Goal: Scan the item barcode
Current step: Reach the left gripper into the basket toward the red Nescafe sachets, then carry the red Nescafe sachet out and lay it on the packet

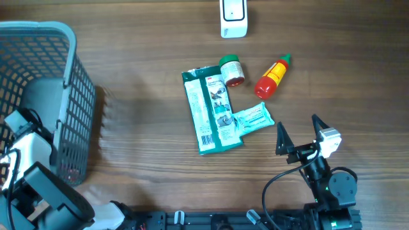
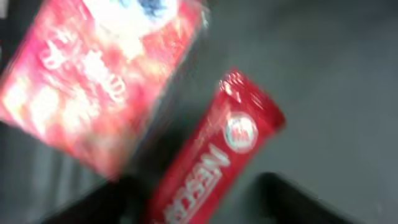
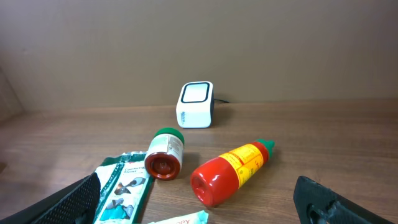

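Note:
The left wrist view is blurred. A red Nescafe sachet [image 2: 214, 162] lies on the grey basket floor between the dark fingers of my left gripper [image 2: 194, 186]. The fingers stand apart, with a gap on the sachet's right side. A red-pink box [image 2: 99, 74] lies beside it at upper left. No barcode can be read. The white scanner [image 1: 233, 17] stands at the table's far edge, also in the right wrist view [image 3: 195, 105]. My right gripper [image 1: 297, 124] hovers open and empty near the front right, pointing toward the scanner.
A grey mesh basket [image 1: 70, 96] fills the left side, with my left arm [image 1: 29, 144] over it. Mid-table lie a green package [image 1: 211, 108], a small jar with a green lid [image 1: 231, 70], a red sauce bottle [image 1: 271, 78] and a mint packet [image 1: 255, 119].

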You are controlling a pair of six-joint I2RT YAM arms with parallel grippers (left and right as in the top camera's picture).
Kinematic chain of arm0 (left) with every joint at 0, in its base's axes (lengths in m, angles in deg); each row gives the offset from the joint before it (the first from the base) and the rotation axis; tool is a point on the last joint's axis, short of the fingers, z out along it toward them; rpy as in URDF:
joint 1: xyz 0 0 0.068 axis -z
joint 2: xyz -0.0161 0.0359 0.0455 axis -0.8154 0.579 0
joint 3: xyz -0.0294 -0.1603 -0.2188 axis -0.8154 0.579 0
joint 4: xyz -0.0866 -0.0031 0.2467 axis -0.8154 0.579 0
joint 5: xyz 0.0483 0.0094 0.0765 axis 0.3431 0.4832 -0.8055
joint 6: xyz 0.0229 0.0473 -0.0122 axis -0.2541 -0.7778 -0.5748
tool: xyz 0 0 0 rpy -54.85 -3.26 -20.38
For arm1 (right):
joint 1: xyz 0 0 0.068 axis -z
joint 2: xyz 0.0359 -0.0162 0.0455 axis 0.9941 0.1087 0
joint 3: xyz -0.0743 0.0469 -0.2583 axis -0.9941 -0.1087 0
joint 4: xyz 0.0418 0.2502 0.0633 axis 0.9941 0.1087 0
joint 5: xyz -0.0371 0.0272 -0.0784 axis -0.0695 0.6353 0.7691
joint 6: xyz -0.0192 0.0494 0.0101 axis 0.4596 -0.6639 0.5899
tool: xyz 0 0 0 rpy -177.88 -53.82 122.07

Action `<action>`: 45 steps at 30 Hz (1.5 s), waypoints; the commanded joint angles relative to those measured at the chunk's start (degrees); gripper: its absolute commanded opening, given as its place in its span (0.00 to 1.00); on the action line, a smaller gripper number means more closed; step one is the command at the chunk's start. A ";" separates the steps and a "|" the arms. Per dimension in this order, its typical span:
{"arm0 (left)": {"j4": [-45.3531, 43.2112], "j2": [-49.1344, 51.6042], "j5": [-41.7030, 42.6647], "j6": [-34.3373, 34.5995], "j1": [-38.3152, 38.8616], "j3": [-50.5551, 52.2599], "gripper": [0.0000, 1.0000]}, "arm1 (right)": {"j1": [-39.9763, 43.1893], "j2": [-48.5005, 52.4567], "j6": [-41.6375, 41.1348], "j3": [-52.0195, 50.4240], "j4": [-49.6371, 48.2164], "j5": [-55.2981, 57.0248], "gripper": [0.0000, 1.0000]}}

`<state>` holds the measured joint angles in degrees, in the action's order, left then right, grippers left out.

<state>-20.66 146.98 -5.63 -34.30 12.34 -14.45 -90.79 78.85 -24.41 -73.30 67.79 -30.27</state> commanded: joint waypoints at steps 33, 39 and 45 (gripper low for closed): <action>2.82 -36.00 48.76 -4.92 8.20 -27.98 0.04 | 0.07 0.00 0.70 -0.07 -0.17 0.37 1.00; 14.05 -37.55 47.69 -17.05 23.96 -27.69 0.04 | 0.07 0.00 0.70 -0.07 -0.17 0.37 1.00; 24.55 -33.27 36.39 -17.64 36.50 -26.21 0.04 | 0.07 0.00 0.70 -0.07 -0.17 0.37 0.99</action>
<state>1.32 110.87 37.21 -49.01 43.35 -41.59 -90.79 78.85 -24.41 -73.30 67.79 -30.27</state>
